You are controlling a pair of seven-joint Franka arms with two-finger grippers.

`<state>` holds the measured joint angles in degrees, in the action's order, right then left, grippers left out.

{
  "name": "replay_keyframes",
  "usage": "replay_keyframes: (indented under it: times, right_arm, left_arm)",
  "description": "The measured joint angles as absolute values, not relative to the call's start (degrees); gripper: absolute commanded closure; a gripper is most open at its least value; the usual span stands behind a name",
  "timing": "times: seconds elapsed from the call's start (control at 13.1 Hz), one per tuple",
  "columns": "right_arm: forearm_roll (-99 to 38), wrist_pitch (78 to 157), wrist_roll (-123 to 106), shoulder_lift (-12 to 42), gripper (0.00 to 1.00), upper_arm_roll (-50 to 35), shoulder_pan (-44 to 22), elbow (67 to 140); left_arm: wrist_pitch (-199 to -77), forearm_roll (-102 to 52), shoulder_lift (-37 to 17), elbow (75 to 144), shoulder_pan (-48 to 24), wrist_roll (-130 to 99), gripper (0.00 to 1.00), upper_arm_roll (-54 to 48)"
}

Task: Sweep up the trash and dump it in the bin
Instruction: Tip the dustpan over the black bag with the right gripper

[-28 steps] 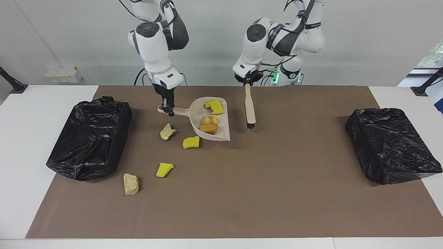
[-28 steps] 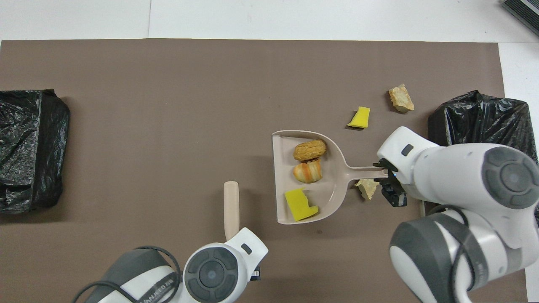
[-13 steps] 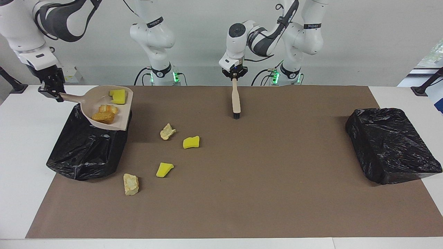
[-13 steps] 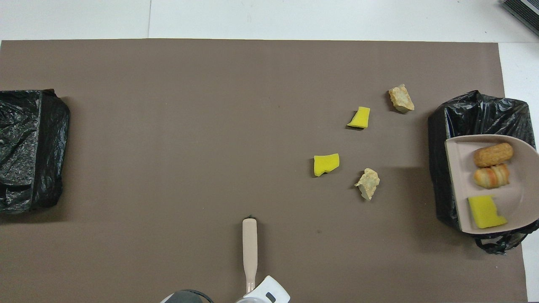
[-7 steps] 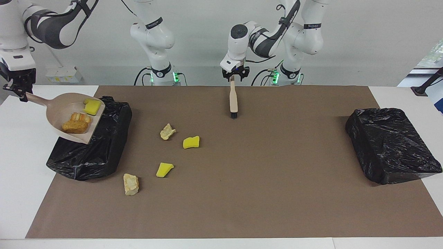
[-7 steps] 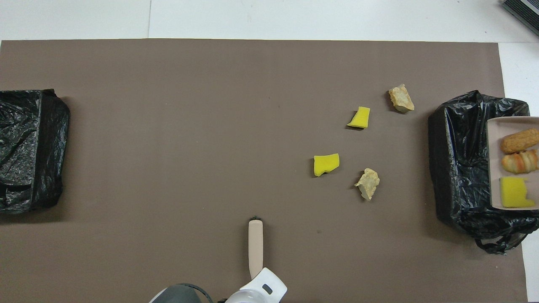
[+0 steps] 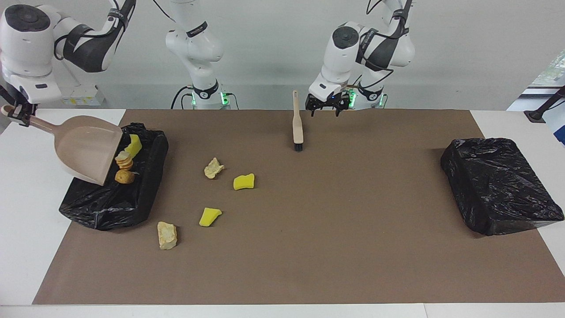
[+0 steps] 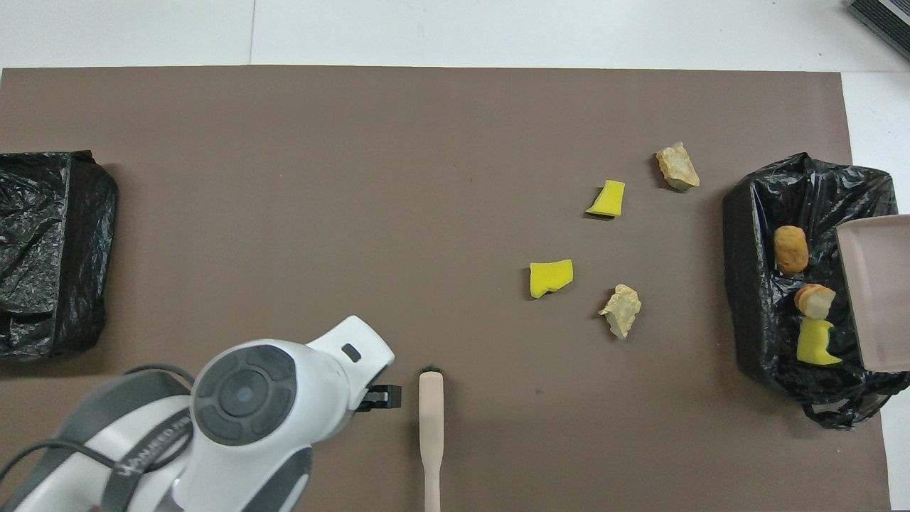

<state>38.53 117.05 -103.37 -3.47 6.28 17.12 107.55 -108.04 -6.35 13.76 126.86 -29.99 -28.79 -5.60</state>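
The smooth beige dustpan (image 7: pixel 86 148) is held tilted over the crinkled black bin (image 7: pixel 117 185) by the right hand (image 7: pixel 15 115); the left hand (image 7: pixel 325 107) is spread wide beside the brush (image 7: pixel 297 121).

A brown mat (image 7: pixel 353 229) is covering the white desk (image 7: pixel 26 221). Two black bins (image 7: pixel 112 194) (image 7: pixel 499 190) are sitting at its ends. Four trash chunks (image 7: pixel 213 168) (image 7: pixel 243 181) (image 7: pixel 209 216) (image 7: pixel 167 235) are lying near the right arm's bin, and a brush (image 7: pixel 297 121) is standing bristles-down.
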Motion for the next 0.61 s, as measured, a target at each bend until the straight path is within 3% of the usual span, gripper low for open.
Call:
replay_keyframes:
  times: [0.31,0.61]
  right_arm:
    - [38.83,112.82,-100.20,-3.68,1.00,5.62,15.61,104.81]
    - [27.57,111.43,-94.66,-3.83,1.00,4.67,14.50,103.42]
  left_arm:
    - [-101.26,-5.78,14.11,118.57,-18.56,-14.46,0.00,-5.45]
    - [-97.02,-5.68,14.13,111.25,-10.41,-5.42,0.00,-5.48]
